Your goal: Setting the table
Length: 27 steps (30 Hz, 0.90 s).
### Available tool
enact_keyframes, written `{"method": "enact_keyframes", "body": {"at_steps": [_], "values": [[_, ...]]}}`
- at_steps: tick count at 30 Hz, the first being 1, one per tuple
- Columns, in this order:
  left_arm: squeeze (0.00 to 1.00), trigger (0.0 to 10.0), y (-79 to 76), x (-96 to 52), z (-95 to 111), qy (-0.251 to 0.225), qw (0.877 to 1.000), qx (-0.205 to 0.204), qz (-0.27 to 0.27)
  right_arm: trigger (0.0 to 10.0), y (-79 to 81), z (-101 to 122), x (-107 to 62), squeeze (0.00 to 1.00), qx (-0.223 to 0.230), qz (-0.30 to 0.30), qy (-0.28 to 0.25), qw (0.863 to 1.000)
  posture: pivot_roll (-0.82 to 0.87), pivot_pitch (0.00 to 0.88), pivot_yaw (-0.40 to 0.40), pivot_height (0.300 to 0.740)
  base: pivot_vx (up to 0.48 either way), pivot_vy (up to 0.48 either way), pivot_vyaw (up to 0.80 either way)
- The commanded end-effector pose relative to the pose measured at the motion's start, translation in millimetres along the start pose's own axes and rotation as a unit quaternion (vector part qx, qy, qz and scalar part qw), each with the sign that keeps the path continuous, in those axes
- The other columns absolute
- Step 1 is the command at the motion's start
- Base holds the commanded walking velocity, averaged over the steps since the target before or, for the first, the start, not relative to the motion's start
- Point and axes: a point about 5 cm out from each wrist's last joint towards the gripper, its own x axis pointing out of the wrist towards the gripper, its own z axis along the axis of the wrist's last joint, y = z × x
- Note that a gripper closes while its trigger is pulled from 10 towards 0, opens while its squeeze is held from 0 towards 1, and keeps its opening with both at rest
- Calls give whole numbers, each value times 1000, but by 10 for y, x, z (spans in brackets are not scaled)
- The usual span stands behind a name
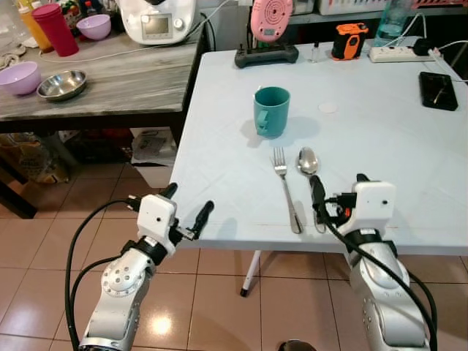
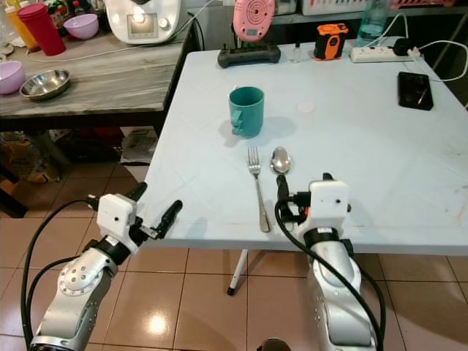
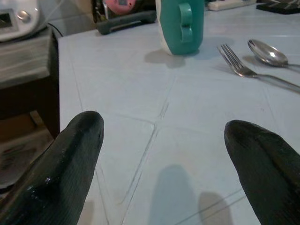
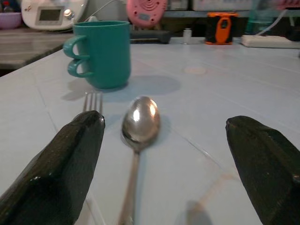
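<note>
Silver spoon (image 1: 308, 162) and fork (image 1: 285, 186) lie side by side, handles toward table (image 1: 380, 146) near edge, below upright teal mug (image 1: 271, 112). Right gripper (image 1: 337, 191) spread wide, straddling spoon handle. Left gripper (image 1: 187, 205) also wide, at table's near left corner.

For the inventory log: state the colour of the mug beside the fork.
Teal green. The mug shows best in the right wrist view.

Home kitchen: food processor (image 1: 158, 20), bowls (image 1: 20, 77) on counter (image 1: 117, 80).
</note>
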Motion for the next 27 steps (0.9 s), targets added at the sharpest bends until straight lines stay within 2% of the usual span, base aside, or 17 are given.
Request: {"method": "enact_keyframes", "body": {"at_steps": [1, 6, 9, 19, 27], "values": [[0, 10000, 13, -21, 12, -2, 1000, 6, -6, 10000, 58, -23, 47, 0, 5, 16, 13, 1000, -247, 140, 106, 740, 0, 0, 0], [0, 10000, -44, -22, 26, -4, 999, 21, -50, 10000, 119, -34, 147, 0, 8, 33, 16, 999, -244, 140, 103, 740, 0, 0, 0], [0, 10000, -60, -31, 34, -6, 998, 15, -68, 10000, 221, -28, 218, 0, 12, 55, 17, 998, -242, 140, 101, 740, 0, 0, 0], [0, 10000, -44, -33, 57, -11, 997, 11, -79, 10000, 414, -54, 360, 0, 25, 96, 51, 994, -237, 144, 94, 740, 0, 0, 0], [0, 10000, -69, -34, 62, -11, 996, 6, -89, 10000, 500, -74, 434, 0, 43, 108, 72, 991, -237, 150, 96, 740, 0, 0, 0]]}}
